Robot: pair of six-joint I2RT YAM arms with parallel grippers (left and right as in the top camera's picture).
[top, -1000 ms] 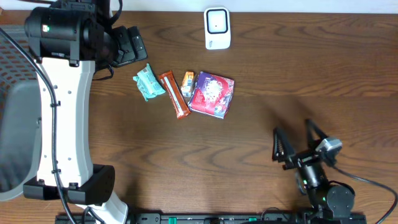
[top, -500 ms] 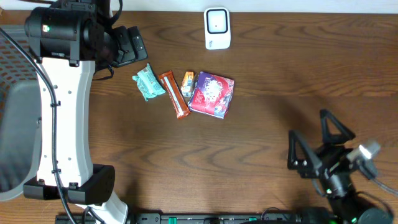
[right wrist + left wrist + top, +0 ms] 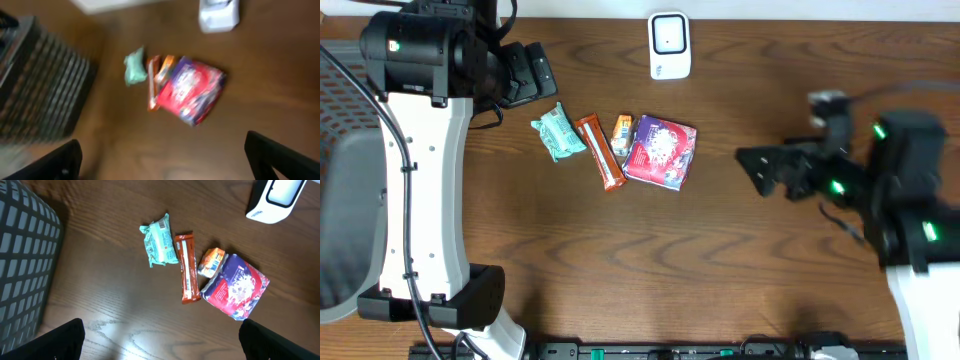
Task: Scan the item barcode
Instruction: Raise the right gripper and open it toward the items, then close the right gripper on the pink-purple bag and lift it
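Both pincers are spread wide and hold nothing on my screens. The left pincer (image 3: 160,335) shows only two dark fingertips, cut off at the bottom corners of its wrist view. The right pincer (image 3: 162,155) shows the same, in a badly blurred picture. From overhead the right arm is smeared and its pincer is hard to outline.

Four items lie in one close-set row on the tabletop (image 3: 620,260), near the left pincer and well apart from the right one:
- One teal packet (image 3: 159,246).
- One orange-brown bar (image 3: 187,268).
- One small orange packet (image 3: 212,261).
- One purple-and-red pouch (image 3: 236,286).

Their print is too small for me to read any barcode. One white scanner (image 3: 669,45) stands beyond the row and is cropped in the left wrist view. A grey mesh (image 3: 22,265) is cut off at the left edge.
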